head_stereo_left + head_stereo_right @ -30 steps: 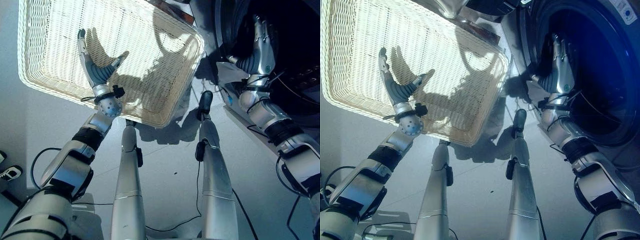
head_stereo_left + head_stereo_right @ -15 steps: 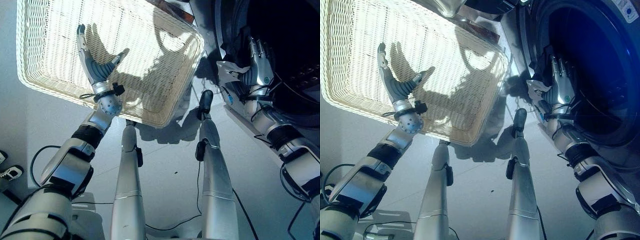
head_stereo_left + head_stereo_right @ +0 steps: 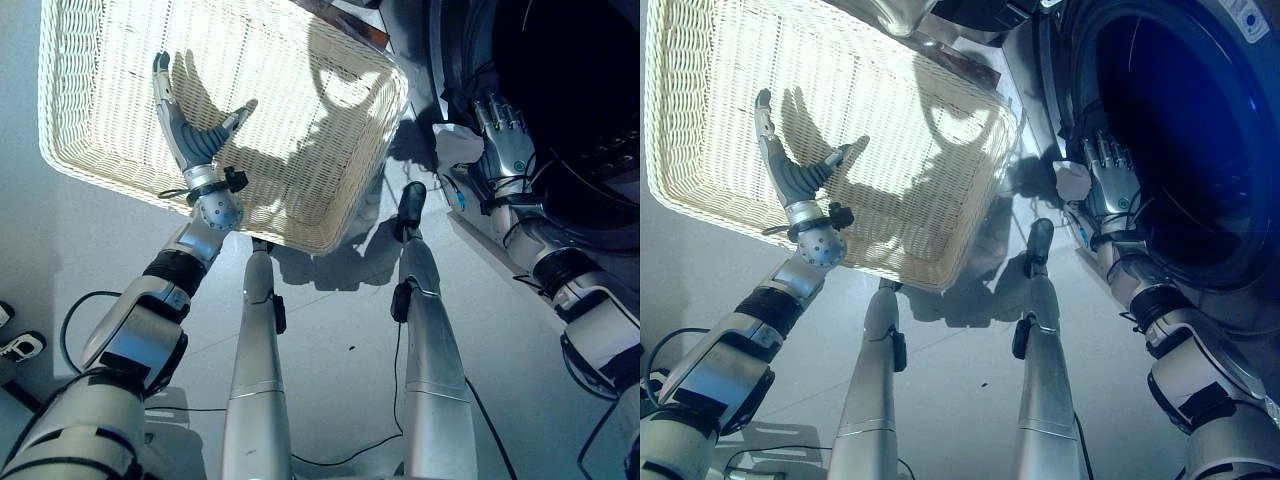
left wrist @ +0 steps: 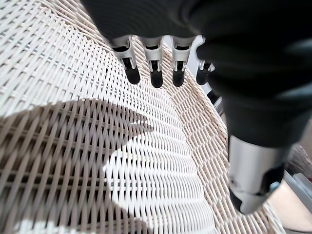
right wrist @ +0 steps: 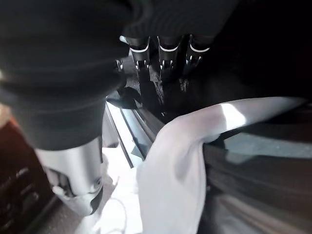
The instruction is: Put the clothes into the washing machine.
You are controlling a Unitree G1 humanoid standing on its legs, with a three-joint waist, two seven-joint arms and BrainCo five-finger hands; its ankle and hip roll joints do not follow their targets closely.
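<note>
My right hand [image 3: 505,140] is at the lower rim of the washing machine's [image 3: 1240,300] round door opening, fingers straight and open, holding nothing. A white cloth [image 5: 180,161] hangs over that rim beside the hand, also seen as the white cloth [image 3: 455,145]. Past the fingertips [image 5: 163,63] lies something dark inside the drum; I cannot tell what. My left hand [image 3: 195,135] hovers open, fingers spread, over the white wicker basket [image 3: 300,240] on the floor. Bare weave [image 4: 97,161] lies under that hand.
The basket stands left of the machine, its near right corner close to the door opening. A reddish-brown object [image 3: 365,32] sits behind the basket's far corner. Grey floor [image 3: 340,330] lies between the basket and me.
My right hand has moved down and back a little at the door opening, fingers still straight. The left hand has barely moved over the basket.
</note>
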